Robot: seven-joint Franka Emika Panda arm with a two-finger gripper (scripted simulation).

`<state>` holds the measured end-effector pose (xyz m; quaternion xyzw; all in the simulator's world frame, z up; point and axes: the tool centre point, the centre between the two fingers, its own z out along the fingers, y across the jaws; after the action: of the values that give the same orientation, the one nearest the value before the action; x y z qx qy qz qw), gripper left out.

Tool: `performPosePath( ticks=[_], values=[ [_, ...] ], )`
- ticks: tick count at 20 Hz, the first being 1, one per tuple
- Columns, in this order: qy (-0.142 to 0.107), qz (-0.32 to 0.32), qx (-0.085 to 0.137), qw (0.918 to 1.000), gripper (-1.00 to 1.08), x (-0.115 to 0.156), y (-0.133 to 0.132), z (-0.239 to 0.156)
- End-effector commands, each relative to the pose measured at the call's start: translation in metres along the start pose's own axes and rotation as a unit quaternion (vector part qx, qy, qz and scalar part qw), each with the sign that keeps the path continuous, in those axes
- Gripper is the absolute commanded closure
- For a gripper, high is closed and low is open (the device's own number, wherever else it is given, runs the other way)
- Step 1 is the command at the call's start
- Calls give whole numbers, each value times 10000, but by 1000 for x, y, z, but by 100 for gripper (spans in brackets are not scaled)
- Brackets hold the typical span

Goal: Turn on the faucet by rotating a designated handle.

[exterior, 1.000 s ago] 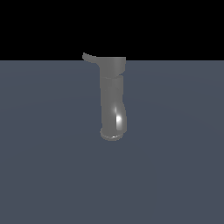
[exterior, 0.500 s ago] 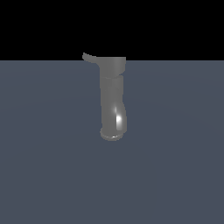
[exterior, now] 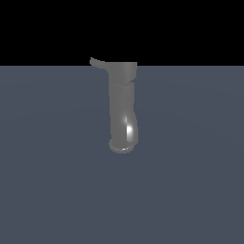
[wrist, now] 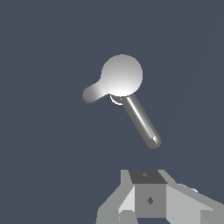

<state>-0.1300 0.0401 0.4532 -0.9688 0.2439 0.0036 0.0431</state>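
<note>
The faucet [exterior: 123,107] is a glossy dark-grey tube in the middle of the exterior view, with its wide cap on top and its rimmed round base [exterior: 122,147] low down. The handle [exterior: 97,63], a thin lever, projects from the cap toward the exterior view's left. From above, the wrist view shows the round cap [wrist: 121,75], the short handle and the long spout [wrist: 141,120] reaching toward my gripper [wrist: 146,175]. The gripper hangs apart from the handle's tip, fingers together as one block, holding nothing. It is outside the exterior view.
A flat blue-grey floor [exterior: 190,181] spreads all around the faucet. Black background lies behind the floor's far edge.
</note>
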Motion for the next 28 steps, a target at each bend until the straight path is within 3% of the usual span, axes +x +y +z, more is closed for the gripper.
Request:
performPosePath(
  ticks=[1, 8, 14, 21, 28],
  values=[
    [-32, 329, 17, 9995, 108, 10, -7, 8],
    [-94, 1239, 15, 9922, 108, 35, -25, 32],
    [-110, 2018, -25, 9794, 108, 56, -39, 56],
    [-70, 2911, -100, 9566, 108, 79, -55, 85],
    [39, 3771, -186, 9260, 108, 100, -69, 115]
  ],
)
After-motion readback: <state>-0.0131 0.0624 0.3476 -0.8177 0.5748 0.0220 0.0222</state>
